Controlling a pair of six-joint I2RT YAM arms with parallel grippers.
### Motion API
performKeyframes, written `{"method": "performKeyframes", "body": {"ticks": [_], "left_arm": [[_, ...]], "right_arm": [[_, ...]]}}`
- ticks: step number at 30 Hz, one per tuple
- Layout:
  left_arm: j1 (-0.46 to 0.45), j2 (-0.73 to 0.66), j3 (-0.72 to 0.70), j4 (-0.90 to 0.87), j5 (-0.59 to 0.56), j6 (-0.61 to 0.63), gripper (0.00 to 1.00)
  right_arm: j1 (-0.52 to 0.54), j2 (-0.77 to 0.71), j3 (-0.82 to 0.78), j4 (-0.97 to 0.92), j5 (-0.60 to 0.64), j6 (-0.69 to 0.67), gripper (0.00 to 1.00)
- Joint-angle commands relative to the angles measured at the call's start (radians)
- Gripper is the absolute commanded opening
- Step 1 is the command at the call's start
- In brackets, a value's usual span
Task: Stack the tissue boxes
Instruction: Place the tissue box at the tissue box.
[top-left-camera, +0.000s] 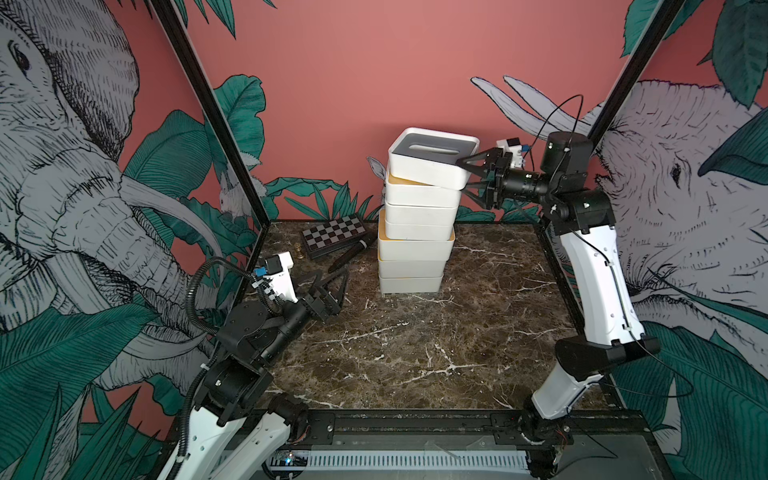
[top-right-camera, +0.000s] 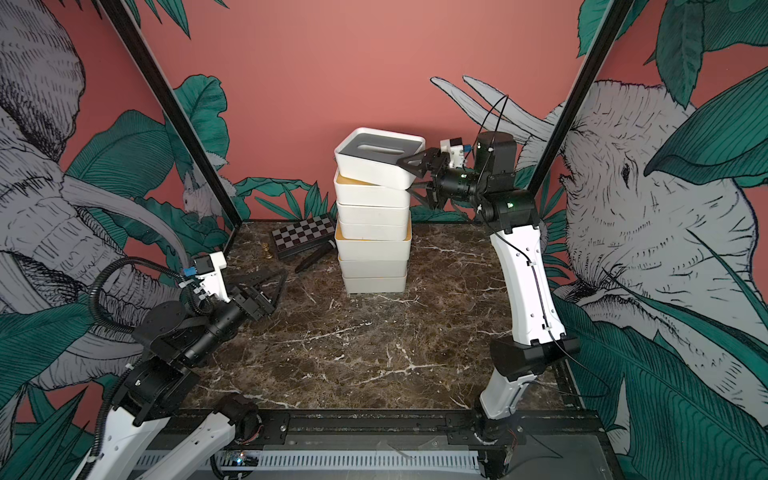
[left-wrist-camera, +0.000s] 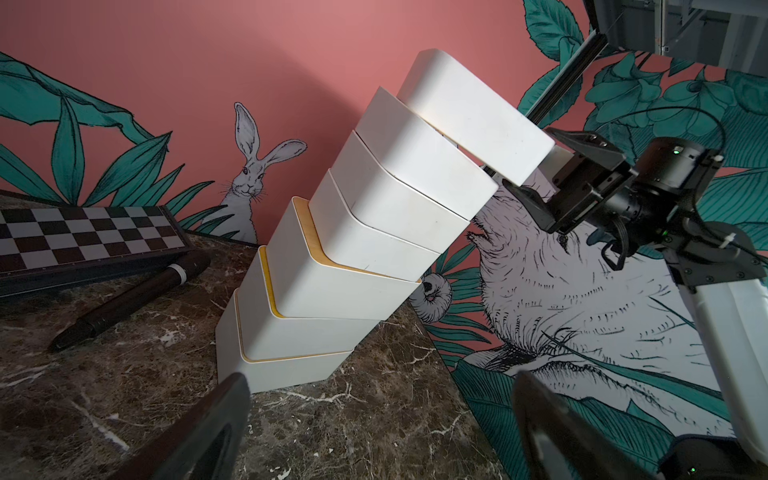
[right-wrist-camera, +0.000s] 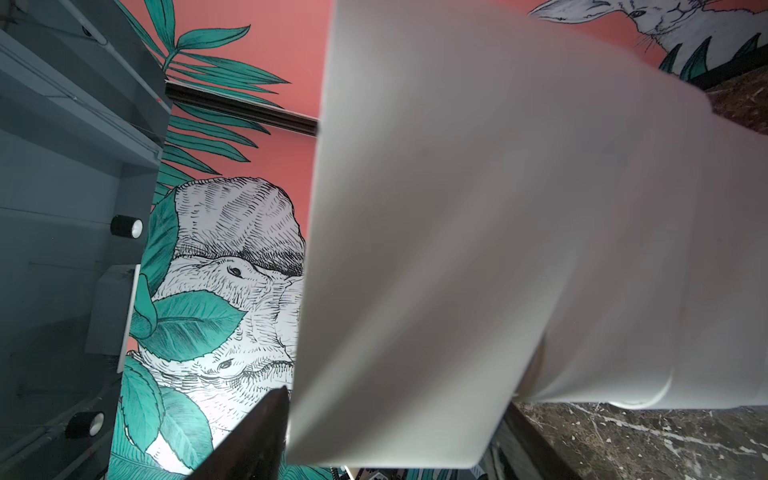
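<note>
in both top views the tissue boxes (top-left-camera: 415, 249) (top-right-camera: 374, 253) tower beside the chessboard case (top-left-camera: 332, 232), right gripper (top-left-camera: 460, 175) astride the tilted top box (top-left-camera: 430, 170), gripping or not i cannot tell; left wrist view, left gripper (left-wrist-camera: 380, 376) gapes wide; right wrist view, that box blurred.

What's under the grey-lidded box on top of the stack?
A yellow-lidded box, then five more boxes down to the table. The tilted grey-lidded box covers most of that yellow lid.

Soft even light, faint shadows; the right wrist view's tissue box (right-wrist-camera: 457, 249) is blurred, perhaps too close.
</note>
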Motion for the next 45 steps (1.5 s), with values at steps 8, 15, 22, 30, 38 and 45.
{"method": "performKeyframes", "body": {"ticks": [8,15,22,30,38,45], "left_arm": [[0.005,0.012,0.016,0.010,-0.016,0.006,0.99],[0.005,0.043,0.055,0.011,-0.009,0.025,0.99],[0.004,0.064,0.064,0.027,-0.004,0.022,1.00],[0.005,0.175,0.239,-0.007,0.043,0.082,1.00],[0.005,0.465,0.589,-0.119,0.172,0.156,1.00],[0.010,0.716,0.856,-0.093,0.253,0.171,1.00]], "right_arm": [[-0.035,-0.079,-0.068,0.069,0.024,-0.020,0.99],[-0.041,-0.069,-0.054,0.028,0.031,-0.056,0.99],[-0.041,-0.078,-0.043,-0.052,0.079,-0.131,0.99],[-0.074,-0.103,0.010,-0.161,0.215,-0.242,0.99],[-0.071,-0.063,0.139,-0.162,0.233,-0.280,0.99],[-0.067,0.051,0.281,-0.113,0.196,-0.230,0.99]]}}
